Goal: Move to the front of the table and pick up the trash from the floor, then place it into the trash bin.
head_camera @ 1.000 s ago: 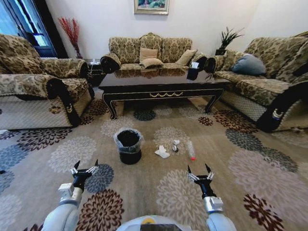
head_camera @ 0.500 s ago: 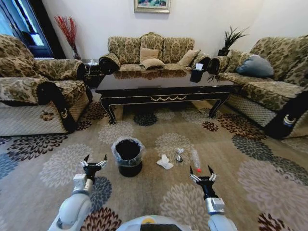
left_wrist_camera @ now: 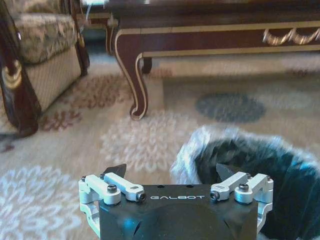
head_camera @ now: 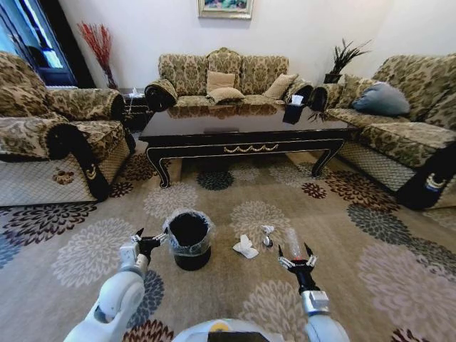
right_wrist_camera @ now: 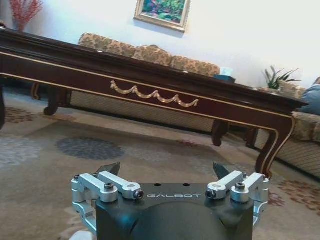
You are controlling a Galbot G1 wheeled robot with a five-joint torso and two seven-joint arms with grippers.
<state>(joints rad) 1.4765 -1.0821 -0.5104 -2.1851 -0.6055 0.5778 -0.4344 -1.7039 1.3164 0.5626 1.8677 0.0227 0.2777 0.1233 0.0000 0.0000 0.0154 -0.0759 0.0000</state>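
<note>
Rolling closer, I now have the trash bin [head_camera: 189,239] near my left gripper [head_camera: 148,240] and the tissue [head_camera: 245,247] and bottle [head_camera: 293,241] just past my right gripper [head_camera: 296,258] (both spread wide, holding nothing). I think reaching down comes next. Open floor [head_camera: 370,285] lies around; the table [head_camera: 242,135] stands well back.

The left gripper [left_wrist_camera: 171,172] hangs low over the floor [left_wrist_camera: 75,150], fingers spread wide with nothing between them. Just beyond it sits the trash bin [left_wrist_camera: 280,185], its clear liner ruffled over the rim. Farther off stands the table [left_wrist_camera: 210,40], one curved leg [left_wrist_camera: 134,85] planted on the carpet.
</note>
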